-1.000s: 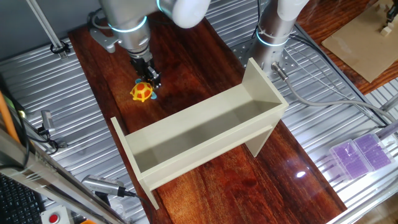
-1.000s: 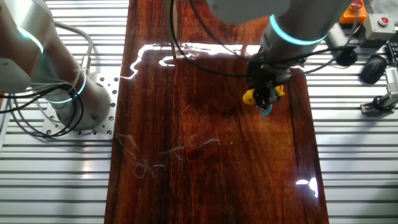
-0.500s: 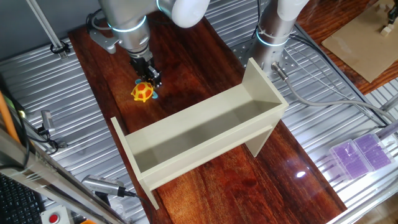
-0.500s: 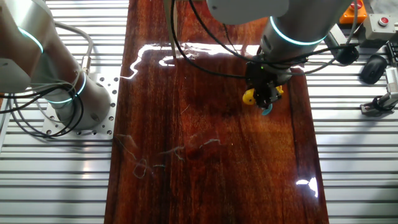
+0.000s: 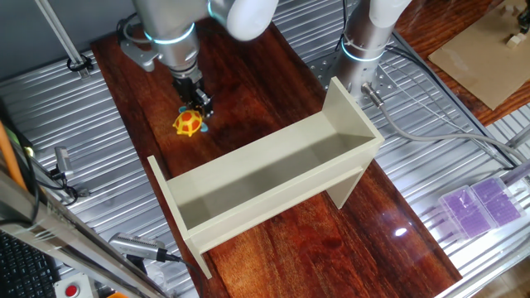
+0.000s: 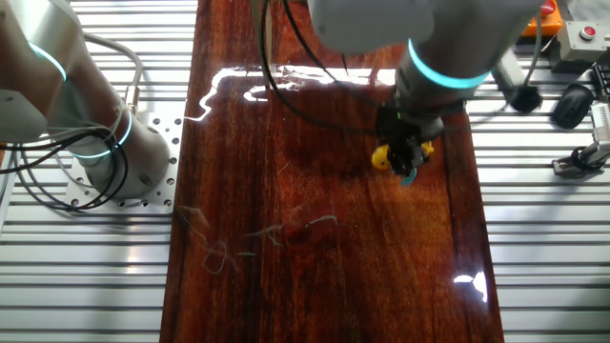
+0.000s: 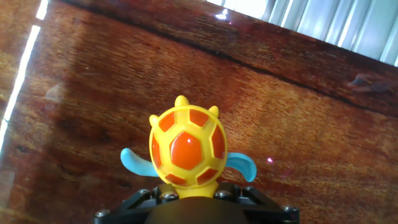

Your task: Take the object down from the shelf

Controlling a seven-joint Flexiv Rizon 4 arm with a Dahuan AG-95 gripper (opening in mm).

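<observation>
The toy turtle (image 5: pixel 189 122), with a yellow and orange-red shell and blue flippers, sits low over the dark wooden tabletop (image 5: pixel 248 74), behind the shelf's left end. My gripper (image 5: pixel 197 106) is shut on it from above. In the other fixed view the turtle (image 6: pixel 382 157) peeks out yellow beside the gripper (image 6: pixel 408 164). In the hand view the turtle (image 7: pixel 186 147) fills the centre, its head end against the gripper body; the black fingertips show at the bottom edge. The beige trough-like shelf (image 5: pixel 273 200) stands across the board, empty.
A second arm's base (image 5: pixel 364 50) stands behind the shelf's right end; it also shows in the other fixed view (image 6: pixel 95 143). Grooved metal surrounds the wood. A purple box (image 5: pixel 480 207) lies at the right, tools (image 5: pixel 141 248) at the front left.
The gripper and the turtle have shifted very slightly, a touch lower toward the tabletop. The shelf has not moved.
</observation>
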